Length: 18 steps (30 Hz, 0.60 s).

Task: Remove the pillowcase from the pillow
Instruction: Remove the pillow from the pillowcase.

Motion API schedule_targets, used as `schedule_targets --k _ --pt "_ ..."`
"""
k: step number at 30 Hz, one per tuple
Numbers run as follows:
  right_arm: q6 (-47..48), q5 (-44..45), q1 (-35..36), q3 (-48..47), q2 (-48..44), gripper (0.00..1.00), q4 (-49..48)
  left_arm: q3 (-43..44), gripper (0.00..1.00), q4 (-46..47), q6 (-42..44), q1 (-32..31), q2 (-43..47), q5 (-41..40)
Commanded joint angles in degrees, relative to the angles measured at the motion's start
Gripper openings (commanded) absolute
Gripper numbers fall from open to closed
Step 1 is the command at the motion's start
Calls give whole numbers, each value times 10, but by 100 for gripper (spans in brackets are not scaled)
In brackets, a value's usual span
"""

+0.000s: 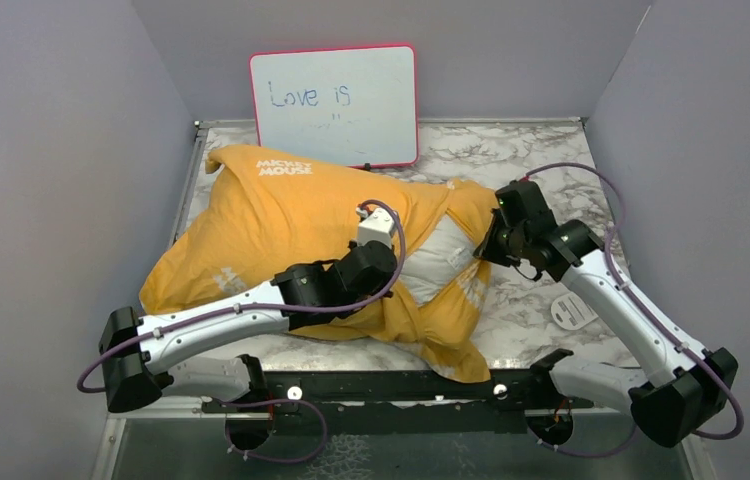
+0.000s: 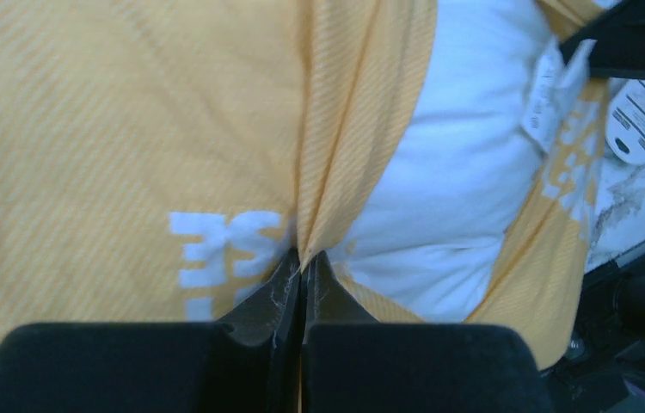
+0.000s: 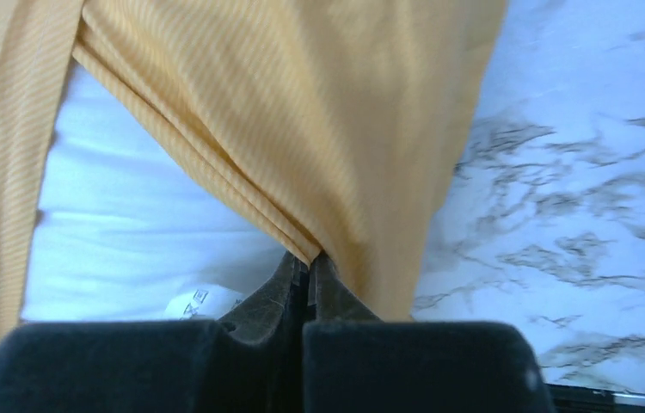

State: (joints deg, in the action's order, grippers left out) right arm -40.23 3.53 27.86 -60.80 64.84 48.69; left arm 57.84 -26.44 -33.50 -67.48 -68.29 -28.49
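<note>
The yellow-orange pillowcase (image 1: 271, 215) with white "Mickey Mouse" lettering covers most of the white pillow (image 1: 441, 258), which shows through the open end at the right. My left gripper (image 1: 383, 262) is shut on a fold of the pillowcase (image 2: 353, 129) at the opening's near edge, beside the white pillow (image 2: 465, 172). My right gripper (image 1: 491, 245) is shut on a bunched pillowcase edge (image 3: 302, 129) at the far right side. The pillow (image 3: 147, 224) and its white tag (image 3: 203, 301) show left of the right gripper's fingers. The tag also shows in the left wrist view (image 2: 551, 86).
A pink-framed whiteboard (image 1: 334, 103) stands at the back of the marble table (image 1: 551, 160). A small white slotted disc (image 1: 573, 311) lies on the table right of the pillow, under the right arm. Grey walls close in both sides.
</note>
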Motion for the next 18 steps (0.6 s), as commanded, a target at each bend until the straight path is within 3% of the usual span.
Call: schedule_targets --k 1,5,9,11,15,18 --pt "-5 263 -12 13 -49 1 52 -15 0 -82 -31 61 37 -34" --pt "12 220 -91 49 -60 1 33 -34 0 -132 -22 163 92 -27" --pt "11 63 -170 153 -43 1 -70 -50 0 -150 2 251 161 -9" --pt "5 -4 -175 194 -19 1 -110 -53 0 -145 10 266 177 17" --pt "37 -157 -174 228 -19 1 -178 -65 2 -73 66 267 176 177" --pt "65 -165 -174 226 -75 1 -189 -35 54 -27 78 267 144 266"
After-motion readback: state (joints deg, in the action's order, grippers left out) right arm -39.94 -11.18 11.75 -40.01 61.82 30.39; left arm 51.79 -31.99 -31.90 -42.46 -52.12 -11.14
